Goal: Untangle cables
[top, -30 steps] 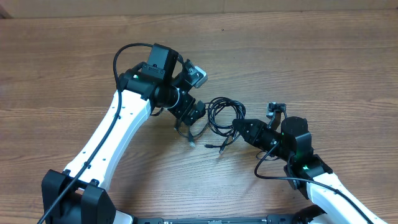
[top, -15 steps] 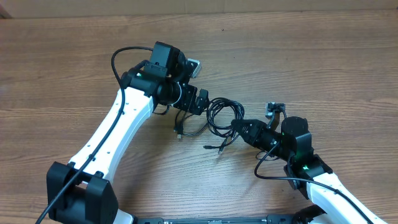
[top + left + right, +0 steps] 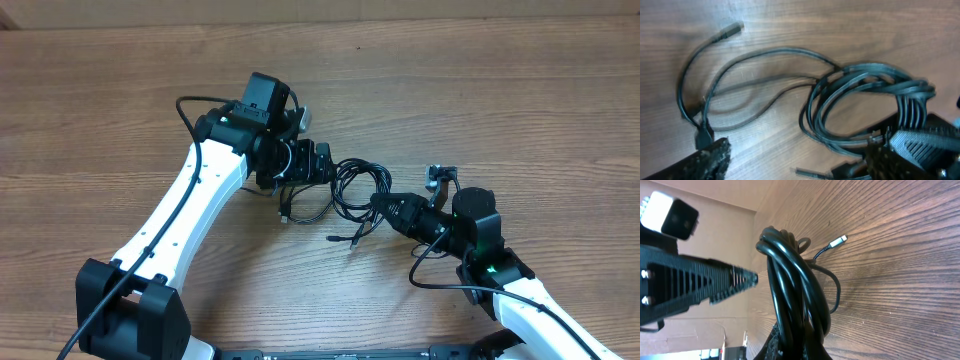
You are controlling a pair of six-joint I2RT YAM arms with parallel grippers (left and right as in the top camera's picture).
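Our right gripper (image 3: 384, 204) is clenched on the coiled bundle of the cables (image 3: 350, 186), which hang above the wooden table (image 3: 520, 90) between our two arms. Our left gripper (image 3: 322, 162) hangs at the coil's far side with its jaws spread wide, holding nothing; we cannot tell whether it touches a strand. Loose strands with small plug ends dangle above the wood nearby.

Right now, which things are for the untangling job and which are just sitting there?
For the job:
cables, coiled, with loose plug-tipped strands
right gripper, shut on the coil
left gripper, open, near the coil

Just there:
wooden table
thick black leads fixed on the arms
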